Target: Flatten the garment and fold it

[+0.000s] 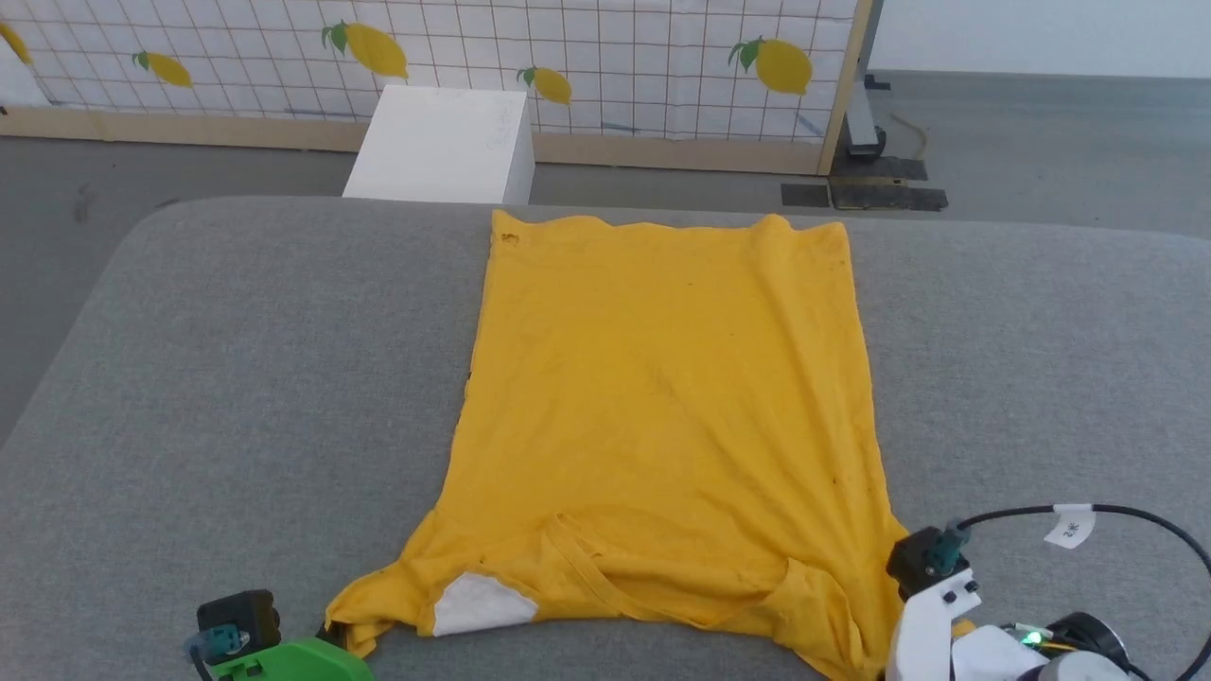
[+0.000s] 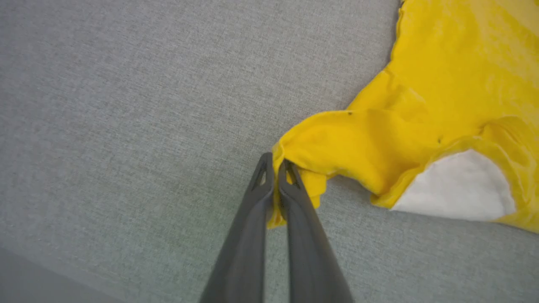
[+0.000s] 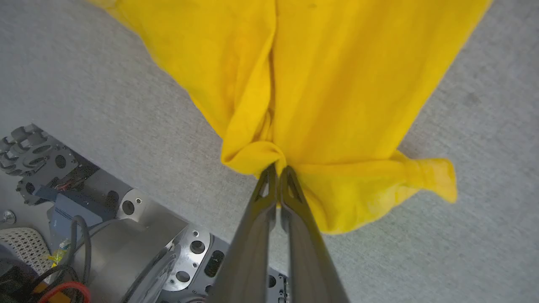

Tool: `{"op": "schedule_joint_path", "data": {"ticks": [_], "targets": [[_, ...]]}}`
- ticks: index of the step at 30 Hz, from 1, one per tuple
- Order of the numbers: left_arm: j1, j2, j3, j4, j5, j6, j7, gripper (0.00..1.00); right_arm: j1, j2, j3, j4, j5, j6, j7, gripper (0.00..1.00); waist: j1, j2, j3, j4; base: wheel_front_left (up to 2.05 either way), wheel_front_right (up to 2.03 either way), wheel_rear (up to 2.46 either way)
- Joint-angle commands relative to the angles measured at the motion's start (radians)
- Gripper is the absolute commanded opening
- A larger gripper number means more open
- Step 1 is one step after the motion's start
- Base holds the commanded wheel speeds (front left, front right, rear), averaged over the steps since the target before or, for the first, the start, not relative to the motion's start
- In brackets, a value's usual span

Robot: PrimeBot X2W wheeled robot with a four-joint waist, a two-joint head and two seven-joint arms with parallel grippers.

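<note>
Left gripper (image 2: pixel 276 165): fingers pressed together, pinching a bunched sleeve edge of the garment (image 1: pixel 662 397) at the near edge of the grey pad (image 1: pixel 236 378). Right gripper (image 3: pixel 278 170): likewise clamped on a gathered fold at the pad's near edge. Garment: spread over the pad's middle, hem toward its far edge, white patch (image 2: pixel 454 189) showing. We judge flattening in hand. Next we would draw both corners apart evenly, without dragging cloth off the pad.
</note>
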State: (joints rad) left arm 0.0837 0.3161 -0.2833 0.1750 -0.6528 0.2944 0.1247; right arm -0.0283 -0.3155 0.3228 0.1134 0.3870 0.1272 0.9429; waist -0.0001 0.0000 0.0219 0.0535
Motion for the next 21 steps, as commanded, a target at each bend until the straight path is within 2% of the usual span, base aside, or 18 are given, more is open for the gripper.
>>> {"op": "schedule_joint_path", "data": {"ticks": [1, 4, 8, 12, 16, 21], "targets": [[-0.014, -0.001, -0.001, 0.003, -0.002, -0.005, -0.009, 0.0, -0.018, 0.01, -0.016, 0.002, 0.015, 0.003, -0.026, 1.0, 0.0001, 0.0, 0.003, -0.001, 0.0, 0.0, 0.0], [-0.016, -0.003, -0.003, 0.004, -0.004, -0.008, -0.012, 0.0, -0.026, 0.027, -0.073, -0.021, 0.051, 0.003, -0.068, 1.0, 0.0001, 0.0, 0.001, -0.006, 0.0, 0.0, 0.0], [-0.016, -0.002, -0.004, -0.002, -0.003, -0.008, -0.02, 0.0, -0.024, 0.083, -0.211, -0.086, 0.131, 0.003, -0.145, 1.0, 0.0001, 0.0, -0.003, -0.011, 0.0, 0.0, 0.0], [-0.013, 0.001, -0.004, -0.014, 0.003, -0.007, -0.037, 0.0, -0.037, 0.156, -0.355, -0.174, 0.198, 0.003, -0.281, 1.0, 0.0001, 0.0, -0.002, -0.015, 0.0, 0.0, 0.0], [-0.011, 0.003, -0.001, -0.032, 0.005, -0.004, -0.049, 0.0, -0.087, 0.213, -0.48, -0.208, 0.178, 0.003, -0.45, 1.0, 0.0001, 0.0, 0.016, -0.022, 0.0, 0.0, 0.0], [-0.016, 0.003, 0.006, -0.088, 0.014, 0.012, -0.067, 0.0, -0.221, 0.237, -0.526, -0.156, 0.106, 0.003, -0.585, 1.0, 0.0001, 0.0, 0.082, -0.023, 0.0, 0.0, 0.0]]}}
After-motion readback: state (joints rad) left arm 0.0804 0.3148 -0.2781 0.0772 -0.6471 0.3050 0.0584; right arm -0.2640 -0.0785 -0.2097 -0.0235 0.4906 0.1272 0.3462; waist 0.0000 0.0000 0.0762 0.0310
